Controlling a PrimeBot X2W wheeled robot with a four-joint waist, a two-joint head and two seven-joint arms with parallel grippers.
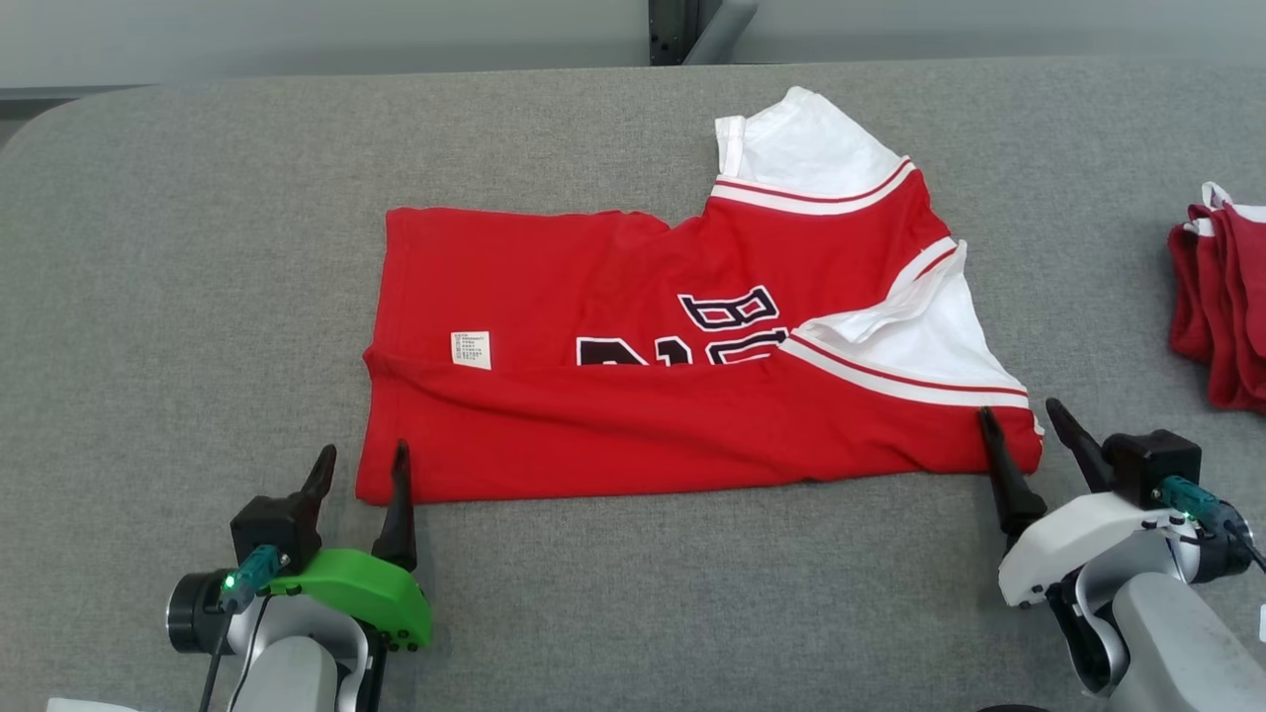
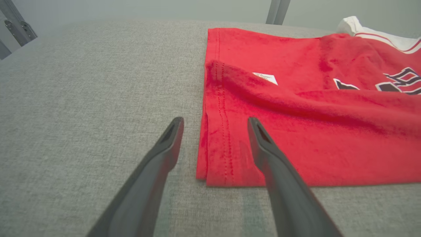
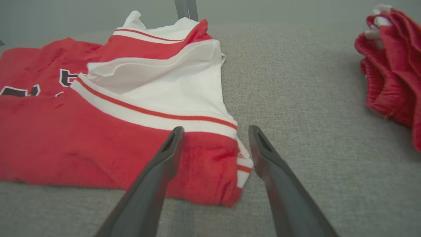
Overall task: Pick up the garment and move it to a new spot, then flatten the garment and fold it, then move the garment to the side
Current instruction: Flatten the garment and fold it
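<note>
Standing with its two long dark fingers apart and clamped on nothing, the left gripper (image 1: 363, 450) sits at 7 o'clock in the head view. Its right-hand finger (image 2: 273, 158) lies over the near left corner of the red jersey-style garment with white sleeves and dark lettering (image 1: 643, 425). Its other finger is over the bare grey fabric-covered table (image 1: 198, 247), just beside the stitched hem. The hem corner falls between the two fingers.

The right gripper (image 1: 1019, 408), at 4 o'clock in the head view, likewise has its fingers apart and grips nothing. One finger is over the garment's near right corner, where a white band with a red stripe crosses the cloth. The other finger is over bare table at 3 o'clock of that corner.

The garment lies spread on the table at the centre of the head view, long axis running 9 to 3 o'clock. Its near strip is folded over the body and covers the lower part of the lettering. A small white rectangular label (image 1: 471, 349) sits just above the fold line toward 9 o'clock. One white sleeve projects at 1 o'clock; the second lies folded at 3 o'clock.

A bunched pile of red cloth with white trim (image 1: 1221, 297) lies at 3 o'clock, well apart from the garment.
</note>
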